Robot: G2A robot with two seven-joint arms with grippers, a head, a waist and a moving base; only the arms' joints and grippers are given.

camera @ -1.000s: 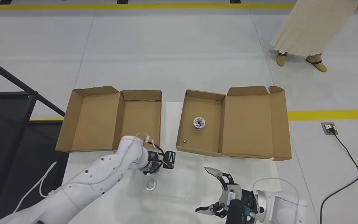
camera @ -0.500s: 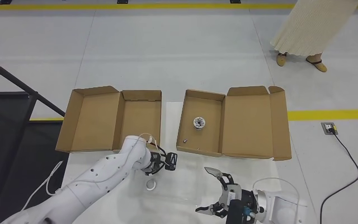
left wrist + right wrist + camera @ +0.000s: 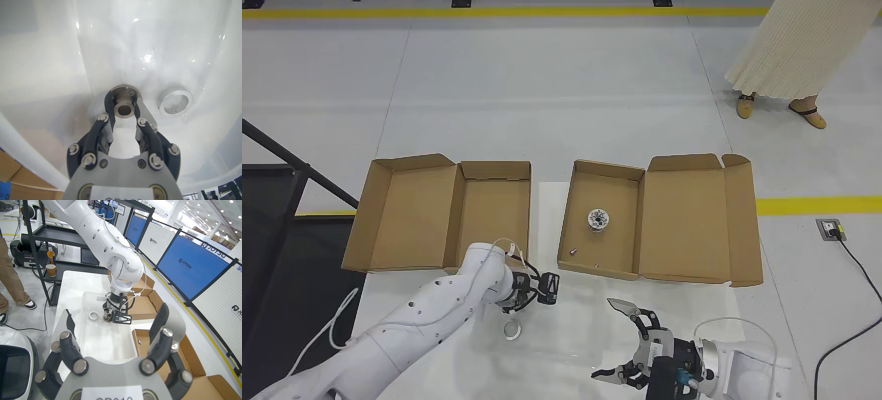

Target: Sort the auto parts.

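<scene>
White worktop carries everything. Farthest left lies an open cardboard box, just beyond the left tool. That tool is drawn narrow around a flanged metal hub, its fingers pinching the hub's neck, low inside a white tray. Whether the flange touches the tray floor cannot be told. A metal ring lies flat on the tray floor just beside the tool, apart from the hub. Further right, a second box lies open, with a round part and a small bolt inside. The right tool hangs nearer the robot, fingers spread wide, holding nothing.
</scene>
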